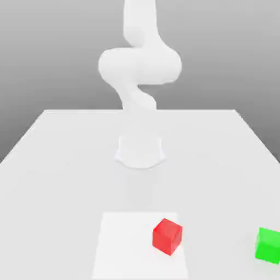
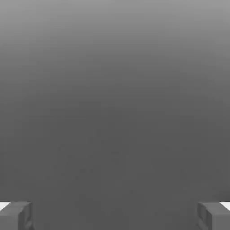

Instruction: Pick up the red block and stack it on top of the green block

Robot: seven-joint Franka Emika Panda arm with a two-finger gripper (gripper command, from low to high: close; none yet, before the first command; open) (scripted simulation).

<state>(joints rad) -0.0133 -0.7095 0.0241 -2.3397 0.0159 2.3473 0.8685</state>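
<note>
Resting near the bottom of the exterior view, right of centre, the red block [image 1: 167,237] lies over the right-hand part of a pale rectangular patch [image 1: 126,246], turned so that its edges run oblique to those of the patch. The green block [image 1: 268,245], the intended support, sits at the lower right edge of the frame, well apart from the red one. Both are on the white table [image 1: 60,180]. At the lower corners of the hand view, the two fingers of the gripper [image 2: 115,216] stand wide apart, released, with nothing between them. The arm [image 1: 140,65] rises at upper centre of the exterior view. Handling, as judged from form: the red cube is probably light and rigid, unlikely to crush, its smooth matte faces offering moderate friction. The suitable grasp is across two opposite upright faces, at mid-height, with the hand first rotated to match the cube's angle; a skewed closure could twist it or let a corner slip.
</note>
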